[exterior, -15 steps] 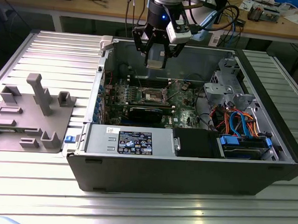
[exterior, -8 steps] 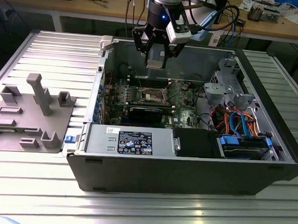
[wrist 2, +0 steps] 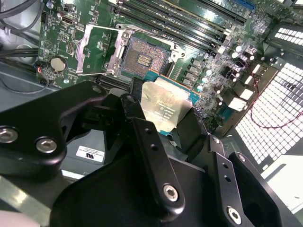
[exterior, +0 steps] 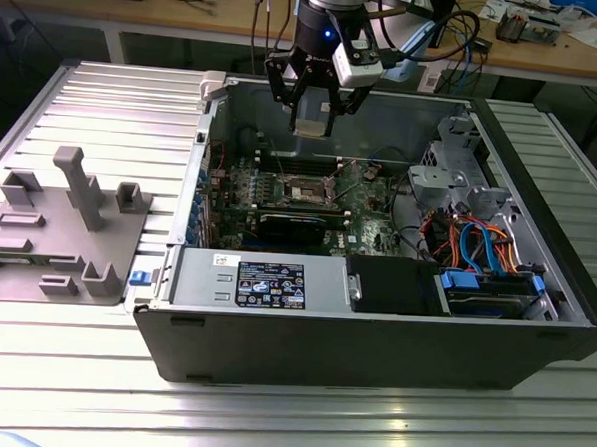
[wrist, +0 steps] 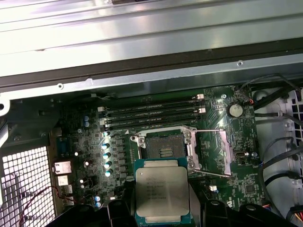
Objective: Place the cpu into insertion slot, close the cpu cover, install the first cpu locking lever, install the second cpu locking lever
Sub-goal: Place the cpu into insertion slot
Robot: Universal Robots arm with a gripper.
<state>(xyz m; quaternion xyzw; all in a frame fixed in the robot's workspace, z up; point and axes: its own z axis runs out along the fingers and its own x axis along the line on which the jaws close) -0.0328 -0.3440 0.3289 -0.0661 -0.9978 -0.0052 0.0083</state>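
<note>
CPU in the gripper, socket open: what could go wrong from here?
1. The gripper holds the cpu by its edges only; it might slip or tilt.
2. The insertion slot has bare contacts; an offset or skewed descent could bend them.
3. The cpu cover is open beside the slot; a finger might catch it.

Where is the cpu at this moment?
In both wrist views the cpu is held in the gripper, in the air above the motherboard and beside the uncovered insertion slot, not yet in it.
</note>
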